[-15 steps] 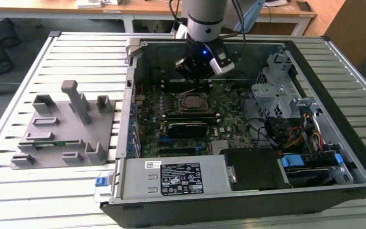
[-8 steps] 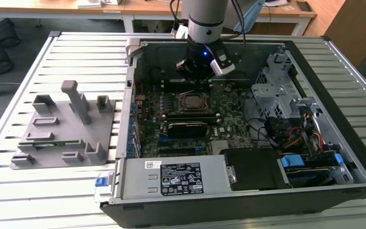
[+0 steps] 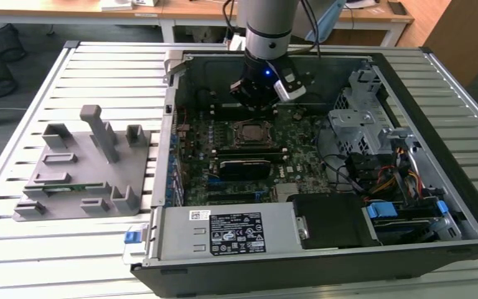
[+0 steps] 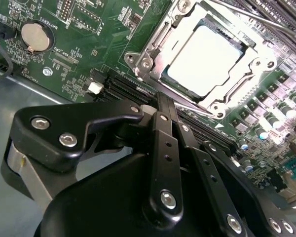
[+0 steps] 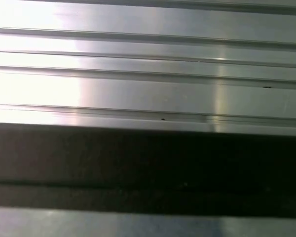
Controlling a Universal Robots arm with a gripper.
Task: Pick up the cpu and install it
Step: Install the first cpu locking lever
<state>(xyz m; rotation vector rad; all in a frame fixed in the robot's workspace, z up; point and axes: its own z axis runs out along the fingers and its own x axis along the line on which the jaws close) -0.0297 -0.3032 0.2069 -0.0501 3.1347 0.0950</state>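
I am a single robot arm reaching down into an open computer case [image 3: 438,205] that lies on a slatted metal table [image 3: 98,68]. In the exterior view my gripper [image 3: 258,103] hangs inside the case, over the far part of the green motherboard [image 3: 197,134], just beyond the socket [image 3: 251,134]. The cpu [image 4: 206,59] sits flat in that socket, its pale silver top showing inside the metal frame [image 4: 153,42] in the second wrist view. My gripper's black linkages fill the near part of that view, close to the socket but apart from the chip. My fingers are shut, and I see nothing held in them. On the table at the exterior view's left lies a grey parts holder [image 3: 85,165] with a green memory stick [image 3: 55,187] in it
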